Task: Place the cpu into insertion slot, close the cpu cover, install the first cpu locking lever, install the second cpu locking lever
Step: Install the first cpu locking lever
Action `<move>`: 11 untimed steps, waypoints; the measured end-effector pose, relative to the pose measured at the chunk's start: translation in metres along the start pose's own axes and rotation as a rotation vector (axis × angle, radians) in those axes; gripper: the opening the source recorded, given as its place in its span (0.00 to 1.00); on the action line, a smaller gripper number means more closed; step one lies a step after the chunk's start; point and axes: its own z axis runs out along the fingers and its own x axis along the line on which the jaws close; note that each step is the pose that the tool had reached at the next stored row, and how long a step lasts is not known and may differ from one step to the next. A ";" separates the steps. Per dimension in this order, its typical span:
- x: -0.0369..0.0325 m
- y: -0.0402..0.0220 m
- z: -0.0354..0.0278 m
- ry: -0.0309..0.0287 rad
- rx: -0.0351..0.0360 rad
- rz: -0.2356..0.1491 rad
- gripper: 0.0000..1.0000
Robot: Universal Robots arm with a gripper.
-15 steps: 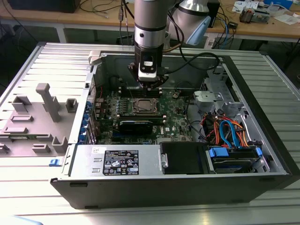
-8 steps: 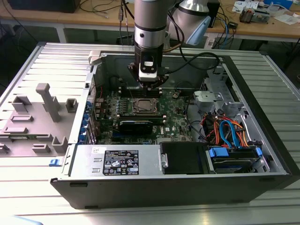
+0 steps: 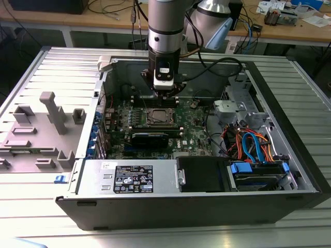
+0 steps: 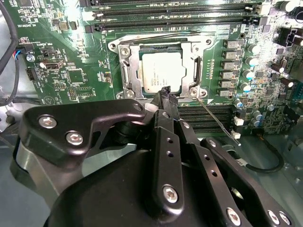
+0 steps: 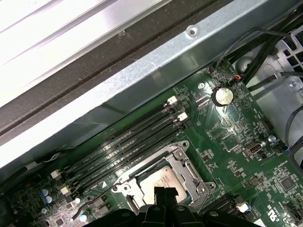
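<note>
Hovering just beside cpu (image 4: 161,71), tool (image 4: 165,92) tips together, nothing clamped. cpu cover (image 4: 127,71) looks down. One lever (image 4: 215,118) seems loose: press low, steady, keep off cpu.

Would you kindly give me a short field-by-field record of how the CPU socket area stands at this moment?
cpu: seated in the insertion slot
cpu cover: appears to lie flat, cpu showing through its window
locking lever: thin rod angled away from the socket's corner, apparently unlatched
gripper: at the socket's edge, beside the cpu; contact unclear
setting: open computer case
</note>
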 end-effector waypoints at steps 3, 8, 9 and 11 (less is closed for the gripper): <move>0.0000 0.0000 0.0000 0.0012 -0.0019 -0.004 0.11; 0.0000 0.0000 0.0000 0.0035 -0.0054 -0.013 0.11; 0.0000 0.0000 0.0000 0.0038 -0.0059 -0.014 0.11; 0.0000 0.0000 0.0000 0.0047 -0.0072 -0.016 0.11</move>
